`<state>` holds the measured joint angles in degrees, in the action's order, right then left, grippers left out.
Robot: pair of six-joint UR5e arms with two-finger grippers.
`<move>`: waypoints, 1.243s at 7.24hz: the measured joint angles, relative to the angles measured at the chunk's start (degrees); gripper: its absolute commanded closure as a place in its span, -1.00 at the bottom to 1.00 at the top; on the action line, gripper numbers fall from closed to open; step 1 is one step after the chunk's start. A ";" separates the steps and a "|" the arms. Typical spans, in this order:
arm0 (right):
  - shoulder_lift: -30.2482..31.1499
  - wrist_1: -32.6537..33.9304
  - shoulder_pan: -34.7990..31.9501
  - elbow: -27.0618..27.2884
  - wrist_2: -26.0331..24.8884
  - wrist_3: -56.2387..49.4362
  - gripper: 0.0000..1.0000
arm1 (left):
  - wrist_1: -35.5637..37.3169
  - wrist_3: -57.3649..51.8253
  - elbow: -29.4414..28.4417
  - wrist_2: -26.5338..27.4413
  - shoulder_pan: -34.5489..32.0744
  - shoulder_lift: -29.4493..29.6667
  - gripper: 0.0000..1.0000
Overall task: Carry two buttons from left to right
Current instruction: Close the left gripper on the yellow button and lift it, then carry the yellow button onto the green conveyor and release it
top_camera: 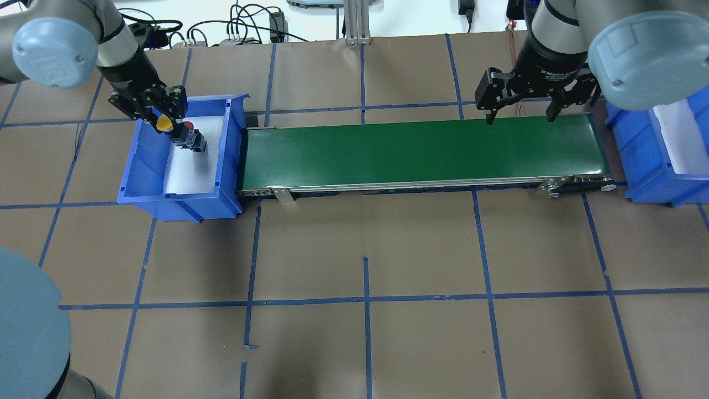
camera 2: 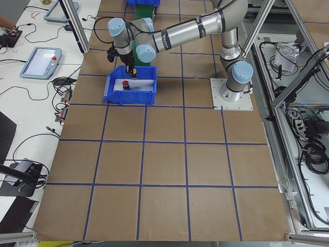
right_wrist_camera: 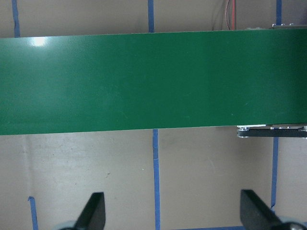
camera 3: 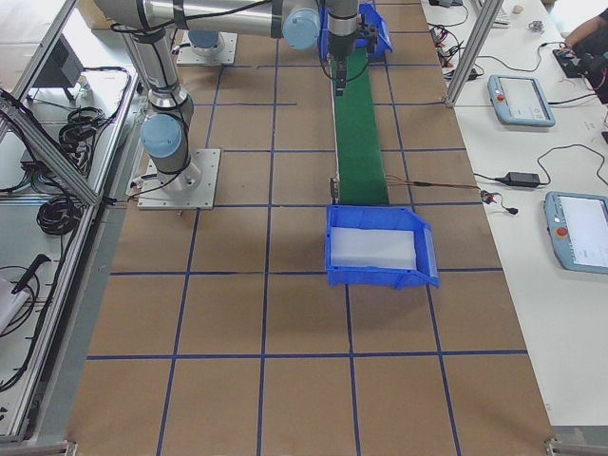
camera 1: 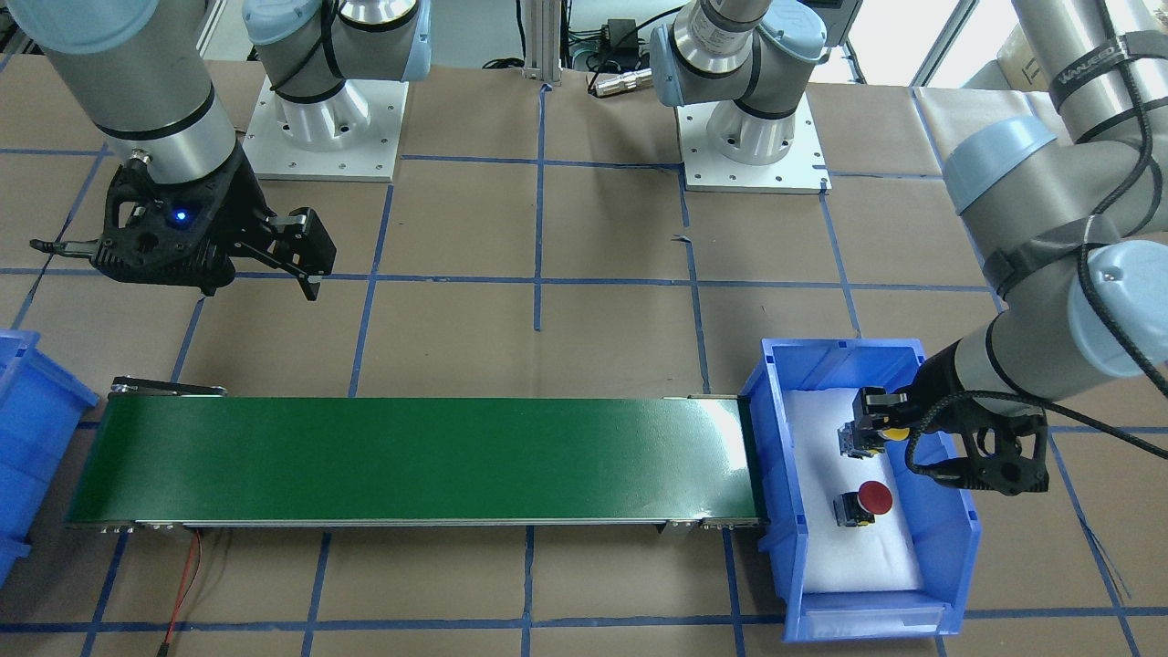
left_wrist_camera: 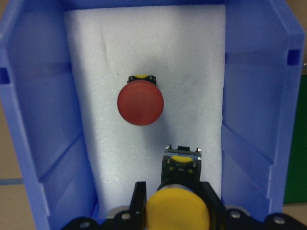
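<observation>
I've got the left gripper (left_wrist_camera: 175, 194) clamped on the yellow button (left_wrist_camera: 176, 215) inside the blue bin (left_wrist_camera: 38, 120), red button (left_wrist_camera: 140, 102) resting at its twelve o'clock; right gripper (top_camera: 519, 117) hovers spread open beside the belt (top_camera: 421, 147), presumably to receive.

I count 2 buttons: 1 yellow button (camera 1: 897, 433) and 1 red button (camera 1: 876, 497). There are 2 blue bins, the left bin (camera 1: 839, 347) and the right bin (camera 1: 27, 429). There is 1 green conveyor belt (camera 1: 411, 456). 2 grippers: the left gripper (camera 1: 867, 427) and the right gripper (top_camera: 519, 118).
</observation>
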<state>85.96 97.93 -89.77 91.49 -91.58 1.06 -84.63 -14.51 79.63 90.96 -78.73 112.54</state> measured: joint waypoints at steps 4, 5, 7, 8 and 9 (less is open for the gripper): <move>0.00 -0.03 0.03 0.00 0.00 0.00 -1.00 | 0.88 -7.13 -3.05 3.74 -13.81 0.19 0.76; -0.01 -0.02 0.03 0.00 0.00 0.00 -1.00 | 3.51 -11.31 -1.73 4.15 -16.53 0.48 0.76; -0.07 -0.06 0.03 0.00 0.00 0.00 -1.00 | 12.68 -22.08 2.92 4.43 -19.17 1.36 0.76; -0.08 -0.05 0.03 0.00 0.00 0.00 -1.00 | 16.79 -26.21 5.20 4.47 -19.59 1.66 0.75; -0.09 -0.03 0.02 0.00 0.00 0.00 -1.00 | 18.90 -29.19 6.64 4.46 -19.88 1.82 0.75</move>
<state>85.87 97.90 -89.75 91.49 -91.58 1.06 -65.73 -43.70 86.26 95.42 -98.62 114.36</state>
